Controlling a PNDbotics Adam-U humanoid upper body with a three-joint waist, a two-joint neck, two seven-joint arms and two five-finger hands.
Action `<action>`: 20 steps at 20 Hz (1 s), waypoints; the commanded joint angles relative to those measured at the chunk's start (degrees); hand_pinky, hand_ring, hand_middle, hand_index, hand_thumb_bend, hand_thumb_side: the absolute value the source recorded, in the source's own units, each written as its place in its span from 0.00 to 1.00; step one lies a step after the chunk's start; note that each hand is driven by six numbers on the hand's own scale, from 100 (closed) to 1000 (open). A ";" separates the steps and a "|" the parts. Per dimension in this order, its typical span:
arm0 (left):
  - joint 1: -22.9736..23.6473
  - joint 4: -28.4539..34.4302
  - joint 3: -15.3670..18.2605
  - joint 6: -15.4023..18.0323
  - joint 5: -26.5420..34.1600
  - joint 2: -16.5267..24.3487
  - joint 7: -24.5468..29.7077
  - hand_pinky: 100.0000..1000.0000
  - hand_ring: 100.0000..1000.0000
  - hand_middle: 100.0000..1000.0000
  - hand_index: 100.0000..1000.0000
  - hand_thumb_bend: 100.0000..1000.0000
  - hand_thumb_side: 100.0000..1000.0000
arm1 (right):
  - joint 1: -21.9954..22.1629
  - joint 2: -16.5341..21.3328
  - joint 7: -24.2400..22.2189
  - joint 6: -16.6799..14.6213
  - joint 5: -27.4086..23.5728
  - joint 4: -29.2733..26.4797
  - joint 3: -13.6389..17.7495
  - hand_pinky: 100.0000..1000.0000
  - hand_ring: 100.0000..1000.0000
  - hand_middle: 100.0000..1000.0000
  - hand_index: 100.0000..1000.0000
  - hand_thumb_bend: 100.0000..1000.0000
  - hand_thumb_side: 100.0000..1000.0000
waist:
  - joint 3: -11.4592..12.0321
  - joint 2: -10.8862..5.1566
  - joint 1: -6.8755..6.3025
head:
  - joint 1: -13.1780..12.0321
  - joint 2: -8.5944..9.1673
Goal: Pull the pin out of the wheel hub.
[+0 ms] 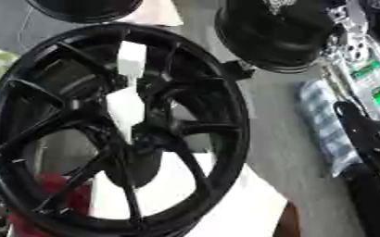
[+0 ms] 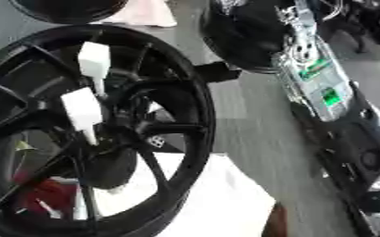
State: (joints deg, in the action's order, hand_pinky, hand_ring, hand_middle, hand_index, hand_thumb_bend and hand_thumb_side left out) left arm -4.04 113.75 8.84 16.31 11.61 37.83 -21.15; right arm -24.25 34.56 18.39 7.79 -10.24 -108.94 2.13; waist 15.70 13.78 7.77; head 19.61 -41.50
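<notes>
Wheel hub (image 1: 112,134): big black spoked rim, left, tilted toward me.
Pin: I can't tell it apart; white pieces (image 2: 86,99) sit near the centre.
My right arm (image 2: 339,139): right edge; hand's state, cannot tell.

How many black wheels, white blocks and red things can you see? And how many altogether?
Black wheels: 3, the big wheel, the far wheel and the cut-off wheel at the top left.
White blocks: 2, the upper block and the lower block, both on the big wheel.
Red things: 1, a red thing behind the spokes.
Total: 6
</notes>
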 commanded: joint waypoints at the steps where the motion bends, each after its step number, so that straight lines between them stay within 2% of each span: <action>1: -0.22 0.84 0.33 0.13 0.29 1.12 0.31 0.81 0.68 0.67 0.85 0.07 0.80 | -0.82 1.97 -0.10 -0.16 0.00 -0.45 0.78 0.66 0.60 0.49 0.57 0.37 0.00 | -0.08 -0.67 -0.59 | 0.20 0.22; 7: -0.32 0.84 0.20 0.18 0.08 1.80 0.62 0.81 0.68 0.67 0.85 0.07 0.79 | -0.71 2.01 -0.10 -0.22 -0.03 -0.39 0.86 0.66 0.60 0.49 0.57 0.37 0.00 | -0.20 -0.64 -0.64 | 0.16 0.34; 10: -0.75 0.84 0.08 -0.07 -0.56 3.95 1.24 0.81 0.68 0.68 0.85 0.07 0.78 | -0.54 2.15 -0.09 -0.23 -0.05 -0.33 0.88 0.66 0.60 0.49 0.57 0.37 0.00 | -0.31 -0.78 -0.82 | 0.20 0.25; 15: -1.83 0.84 -1.10 -2.89 -6.30 13.77 5.90 0.82 0.69 0.69 0.85 0.04 0.74 | -0.02 2.66 -0.20 -0.20 0.08 -0.15 0.84 0.66 0.60 0.49 0.57 0.37 0.00 | -0.52 -1.24 -1.35 | 0.70 -0.02; 20: -6.32 0.84 -3.80 -5.73 -11.12 24.15 13.11 0.82 0.71 0.70 0.84 0.04 0.73 | 0.53 3.04 -0.32 -0.17 0.15 0.10 0.76 0.66 0.60 0.49 0.57 0.36 0.00 | -0.74 -1.68 -1.79 | 0.79 -0.35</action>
State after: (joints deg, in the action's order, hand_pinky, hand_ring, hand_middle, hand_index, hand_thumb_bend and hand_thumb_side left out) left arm -9.67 113.76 5.19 11.11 1.67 57.63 -9.80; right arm -23.25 35.39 18.17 7.65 -10.24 -108.54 2.15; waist 14.96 13.26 6.48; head 20.28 -41.72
